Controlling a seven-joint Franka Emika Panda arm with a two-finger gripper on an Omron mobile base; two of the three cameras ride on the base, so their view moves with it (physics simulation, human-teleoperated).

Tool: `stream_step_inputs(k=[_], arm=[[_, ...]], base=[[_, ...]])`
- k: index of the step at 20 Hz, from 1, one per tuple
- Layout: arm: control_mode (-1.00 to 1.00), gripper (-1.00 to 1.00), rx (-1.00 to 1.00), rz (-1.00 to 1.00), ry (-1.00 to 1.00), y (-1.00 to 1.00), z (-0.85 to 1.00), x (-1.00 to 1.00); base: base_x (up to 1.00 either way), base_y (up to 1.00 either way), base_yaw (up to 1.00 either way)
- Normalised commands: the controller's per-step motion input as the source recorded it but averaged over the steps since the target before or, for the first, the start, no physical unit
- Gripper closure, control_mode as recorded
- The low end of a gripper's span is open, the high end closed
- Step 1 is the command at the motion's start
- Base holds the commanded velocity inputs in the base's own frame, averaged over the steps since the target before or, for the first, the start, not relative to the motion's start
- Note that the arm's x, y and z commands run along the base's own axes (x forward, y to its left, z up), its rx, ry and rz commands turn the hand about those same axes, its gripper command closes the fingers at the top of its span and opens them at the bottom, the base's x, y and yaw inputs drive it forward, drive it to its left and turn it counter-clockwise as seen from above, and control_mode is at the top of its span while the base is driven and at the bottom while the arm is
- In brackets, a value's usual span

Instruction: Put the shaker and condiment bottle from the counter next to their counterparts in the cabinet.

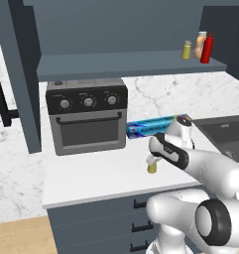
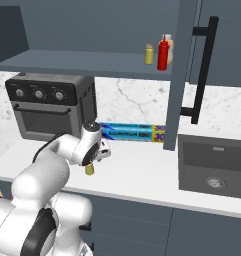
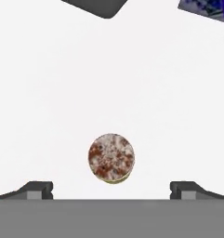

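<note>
Hand view: end effector (image 3: 111, 188) pointing straight down, jaws wide, centred over shaker (image 3: 111, 158) cap, arm bent low over counter (image 1: 91, 173).

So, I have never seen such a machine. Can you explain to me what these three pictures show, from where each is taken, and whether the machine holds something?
It is a white robot arm on a driving base, in a rendered kitchen. Two pictures come from cameras on the base, behind the arm to its left and right. The third looks straight down from the hand.

On the counter stand a toaster oven, a blue foil box and a small yellow shaker. From above the shaker looks like a speckled brown circle: that is its cap. A sink lies to the right.

The claw is open, right above the shaker, its tips on either side. It holds nothing.

In the cabinet another shaker, a tan bottle and a red bottle stand together.
</note>
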Motion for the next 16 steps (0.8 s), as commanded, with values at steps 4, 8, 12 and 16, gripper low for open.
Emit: stream_step_inputs(k=[4,8,12,16], arm=[[-1.00,-1.00,0.00,-0.03,0.00,0.02,-0.24,0.08],[-1.00,-1.00,0.00,-0.01,0.00,0.08,-0.30,0.03],[-1.00,-1.00,0.00,0.00,0.00,0.15,-0.19,0.06],[-1.00,-1.00,0.00,-0.01,0.00,0.12,-0.06,0.11]], base=[[0.00,0.00,0.00],[0.00,0.00,0.00],[0.00,0.00,0.00],[0.00,0.00,0.00]])
